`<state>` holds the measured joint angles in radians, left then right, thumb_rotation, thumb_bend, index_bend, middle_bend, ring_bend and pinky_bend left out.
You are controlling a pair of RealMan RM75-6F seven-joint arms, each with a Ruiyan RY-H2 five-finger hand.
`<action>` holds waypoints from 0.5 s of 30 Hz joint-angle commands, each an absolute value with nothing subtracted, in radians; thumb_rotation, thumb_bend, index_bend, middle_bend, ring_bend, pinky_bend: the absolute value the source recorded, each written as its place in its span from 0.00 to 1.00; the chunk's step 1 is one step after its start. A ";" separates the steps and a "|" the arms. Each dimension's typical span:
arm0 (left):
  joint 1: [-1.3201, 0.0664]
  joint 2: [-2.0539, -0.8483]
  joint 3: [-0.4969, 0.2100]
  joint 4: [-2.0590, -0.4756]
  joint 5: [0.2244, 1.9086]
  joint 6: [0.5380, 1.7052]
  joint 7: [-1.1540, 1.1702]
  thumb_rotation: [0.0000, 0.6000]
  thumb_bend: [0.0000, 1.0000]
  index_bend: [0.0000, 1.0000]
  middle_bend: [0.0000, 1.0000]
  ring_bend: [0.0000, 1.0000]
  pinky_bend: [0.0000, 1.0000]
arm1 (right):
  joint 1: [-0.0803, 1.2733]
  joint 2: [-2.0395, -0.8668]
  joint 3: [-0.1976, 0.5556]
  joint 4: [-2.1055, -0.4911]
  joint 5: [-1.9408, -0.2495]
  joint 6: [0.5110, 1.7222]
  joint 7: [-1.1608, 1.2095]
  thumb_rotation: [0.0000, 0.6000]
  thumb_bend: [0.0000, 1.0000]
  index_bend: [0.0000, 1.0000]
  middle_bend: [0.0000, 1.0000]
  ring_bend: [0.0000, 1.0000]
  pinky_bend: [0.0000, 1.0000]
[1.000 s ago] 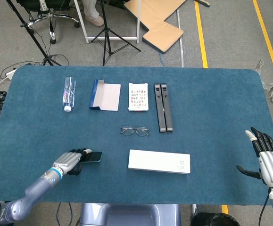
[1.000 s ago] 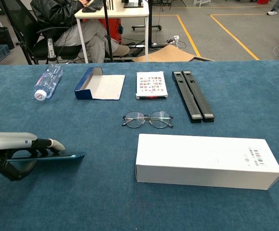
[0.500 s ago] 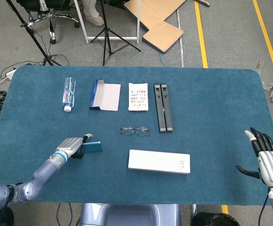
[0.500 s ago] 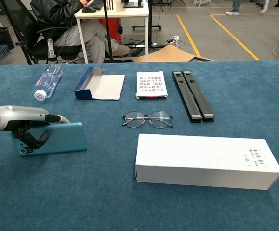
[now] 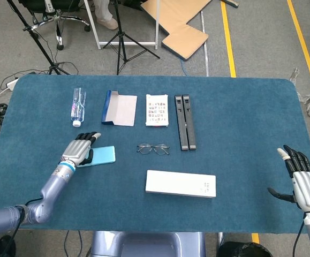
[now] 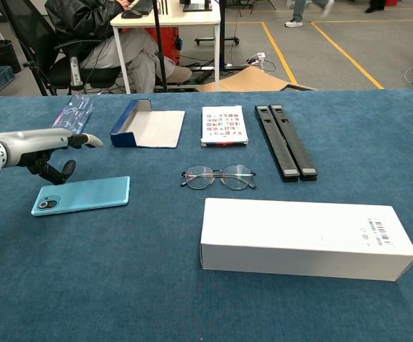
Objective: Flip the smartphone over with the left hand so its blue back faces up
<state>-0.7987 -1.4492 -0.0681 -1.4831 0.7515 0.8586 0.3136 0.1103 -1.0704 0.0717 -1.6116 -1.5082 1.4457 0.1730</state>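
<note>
The smartphone (image 5: pixel 100 156) (image 6: pixel 83 194) lies flat on the blue tabletop with its light blue back and camera lens facing up. My left hand (image 5: pixel 80 149) (image 6: pixel 41 150) hovers just above and behind the phone's left end, fingers stretched out and apart, holding nothing. At the table's front right corner my right hand (image 5: pixel 303 179) stays level with fingers spread, empty; it shows only in the head view.
Glasses (image 6: pixel 218 177) lie right of the phone. A long white box (image 6: pixel 304 238) sits near the front. Along the back lie a water bottle (image 6: pixel 70 116), an open blue box (image 6: pixel 148 124), a printed card pack (image 6: pixel 224 125) and two black bars (image 6: pixel 285 150).
The left hand turned the phone from screen-up through standing on edge to lying back-up, further from the front edge. It then let go and lifted off. The right hand stayed still.
</note>
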 commanded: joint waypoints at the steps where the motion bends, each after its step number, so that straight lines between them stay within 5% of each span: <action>1: -0.767 -1.430 -0.080 -1.494 0.826 0.908 0.269 1.00 0.84 0.01 0.00 0.00 0.00 | 0.109 -1.069 0.072 -1.613 -1.509 1.449 0.175 1.00 0.00 0.07 0.00 0.00 0.00; 6: -0.710 -1.370 -0.080 -1.536 0.987 1.025 0.212 1.00 0.74 0.00 0.00 0.00 0.00 | 0.107 -1.065 0.073 -1.617 -1.512 1.456 0.181 1.00 0.00 0.07 0.00 0.00 0.00; 12: -0.619 -1.276 -0.069 -1.590 1.111 1.210 0.225 1.00 0.13 0.00 0.00 0.00 0.00 | 0.102 -1.059 0.072 -1.625 -1.523 1.471 0.187 1.00 0.00 0.07 0.00 0.00 0.00; 15: -0.558 -1.213 -0.052 -1.651 1.130 1.293 0.259 1.00 0.06 0.00 0.00 0.00 0.00 | 0.099 -1.055 0.072 -1.631 -1.528 1.479 0.191 1.00 0.00 0.07 0.00 0.00 0.00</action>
<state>-0.6174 -1.2747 -0.0674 -1.5943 1.0959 1.2239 0.2337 0.0994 -1.0554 0.0721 -1.6304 -1.5279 1.4785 0.1908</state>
